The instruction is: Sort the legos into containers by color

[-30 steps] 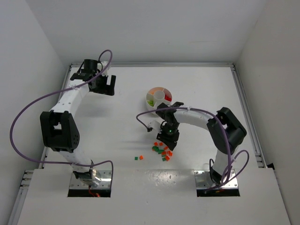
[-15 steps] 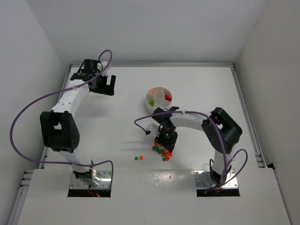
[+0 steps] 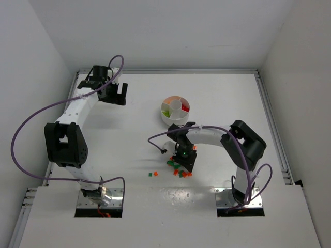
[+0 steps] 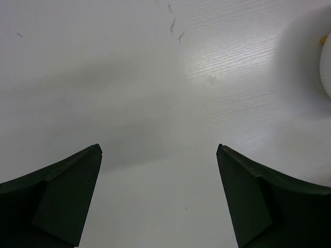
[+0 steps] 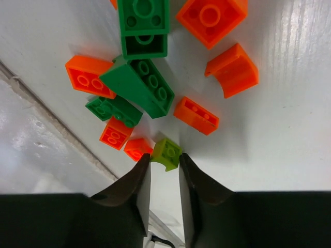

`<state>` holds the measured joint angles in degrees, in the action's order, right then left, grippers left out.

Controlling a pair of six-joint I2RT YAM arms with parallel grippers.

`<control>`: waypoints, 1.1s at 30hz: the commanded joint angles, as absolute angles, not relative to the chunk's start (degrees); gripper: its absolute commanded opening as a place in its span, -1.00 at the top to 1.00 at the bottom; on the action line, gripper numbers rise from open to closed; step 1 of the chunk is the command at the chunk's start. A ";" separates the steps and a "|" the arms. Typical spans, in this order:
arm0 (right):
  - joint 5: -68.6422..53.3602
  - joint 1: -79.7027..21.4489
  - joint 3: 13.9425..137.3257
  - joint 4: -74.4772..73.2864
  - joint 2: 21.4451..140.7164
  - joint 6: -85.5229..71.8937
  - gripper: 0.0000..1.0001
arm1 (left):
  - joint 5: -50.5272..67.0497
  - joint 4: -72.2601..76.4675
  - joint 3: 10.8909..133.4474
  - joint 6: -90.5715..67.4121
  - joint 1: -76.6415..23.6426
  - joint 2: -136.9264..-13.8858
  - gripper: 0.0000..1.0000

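My right gripper (image 3: 185, 161) is down in the pile of legos (image 3: 179, 168) near the table's front edge. In the right wrist view its jaws (image 5: 164, 159) are closed to a narrow gap around a small lime-green brick (image 5: 167, 153), both tips touching it on the table. Around it lie dark green bricks (image 5: 138, 88) and orange bricks (image 5: 211, 18). The white dish (image 3: 166, 119) with wedge compartments stands behind the pile. It holds some green, red and orange pieces. My left gripper (image 3: 120, 94) is open and empty at the far left, over bare table (image 4: 159, 150).
A green brick (image 3: 150, 174) and an orange brick (image 3: 155, 172) lie apart, left of the pile. A seam in the table (image 5: 46, 111) runs just beside the pile in the right wrist view. The dish's blurred rim (image 4: 326, 62) shows at the right edge of the left wrist view.
My right gripper has moved down into the pile of bricks. The left arm has not moved.
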<state>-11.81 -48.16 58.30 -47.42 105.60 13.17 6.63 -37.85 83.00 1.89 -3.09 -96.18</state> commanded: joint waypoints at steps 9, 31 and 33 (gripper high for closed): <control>-1.68 -48.60 61.43 -40.34 104.24 11.60 0.88 | 6.50 -36.30 82.53 1.67 -3.60 -93.96 -0.99; 0.61 -45.62 99.12 -45.08 108.70 9.58 1.00 | 10.80 -33.76 82.00 -2.01 -2.02 -92.29 -0.99; 2.44 -45.62 102.37 -46.05 110.64 8.53 1.00 | 12.04 -32.61 82.00 -2.80 -0.45 -92.29 -0.99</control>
